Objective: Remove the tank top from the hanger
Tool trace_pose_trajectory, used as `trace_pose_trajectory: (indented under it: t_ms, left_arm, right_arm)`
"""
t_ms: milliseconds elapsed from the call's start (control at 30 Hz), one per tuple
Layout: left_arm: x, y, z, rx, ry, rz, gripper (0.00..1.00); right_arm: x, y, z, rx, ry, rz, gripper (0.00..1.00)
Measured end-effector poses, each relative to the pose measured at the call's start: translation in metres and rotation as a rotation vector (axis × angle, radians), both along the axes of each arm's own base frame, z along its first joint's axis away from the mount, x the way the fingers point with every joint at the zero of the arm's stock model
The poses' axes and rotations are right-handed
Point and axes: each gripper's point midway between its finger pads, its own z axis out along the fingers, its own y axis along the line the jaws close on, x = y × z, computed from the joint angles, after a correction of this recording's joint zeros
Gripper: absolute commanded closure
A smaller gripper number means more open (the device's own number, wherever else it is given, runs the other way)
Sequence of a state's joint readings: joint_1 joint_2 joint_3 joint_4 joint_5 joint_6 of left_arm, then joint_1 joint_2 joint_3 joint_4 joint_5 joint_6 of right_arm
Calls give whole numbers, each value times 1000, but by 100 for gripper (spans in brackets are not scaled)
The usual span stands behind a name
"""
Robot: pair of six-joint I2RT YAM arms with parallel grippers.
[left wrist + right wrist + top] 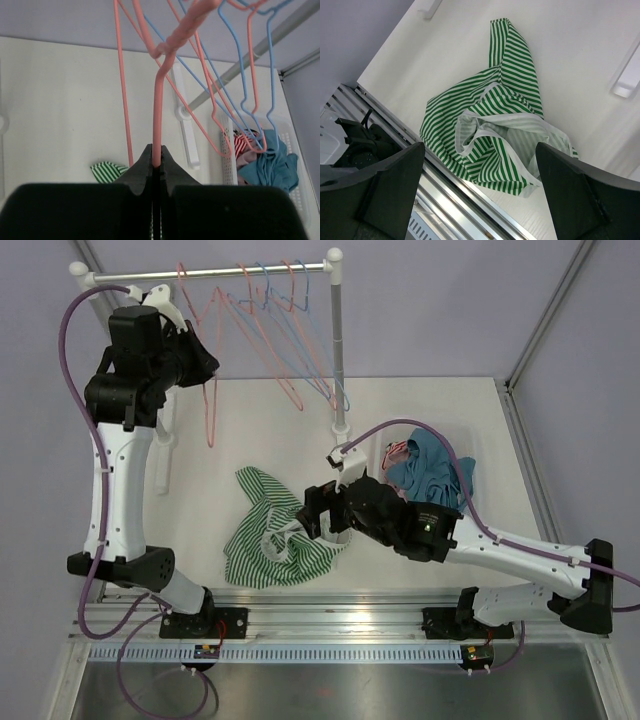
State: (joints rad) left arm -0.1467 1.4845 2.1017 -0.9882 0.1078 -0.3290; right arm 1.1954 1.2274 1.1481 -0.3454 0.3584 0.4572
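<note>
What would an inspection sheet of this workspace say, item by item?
Surface: white table, no stains seen.
Job's things: green striped tank top crumpled on the table, off the pink hanger.
Clutter: white basket of clothes; spare hangers on the rail.
Grippers: left gripper shut on the pink hanger; right gripper open above the tank top.
Cables: purple cables loop along both arms; no snag seen.
Surroundings: lilac walls, metal frame.
</note>
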Motion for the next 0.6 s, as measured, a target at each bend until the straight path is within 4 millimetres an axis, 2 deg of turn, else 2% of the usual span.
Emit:
trace_pose_trajectory:
  t_ms: [200,367,600]
  left_arm:
    - [43,5,-1,9,20,22,100]
    - [65,-2,-6,1,20,-2,100]
    - [95,0,-8,-10,-10,0,100]
  right_arm:
    - [-4,-10,-5,-7,-5,3,0]
    - [-6,-15,-4,-2,-14,7,1]
    - [-9,-17,-24,-35,7,20,0]
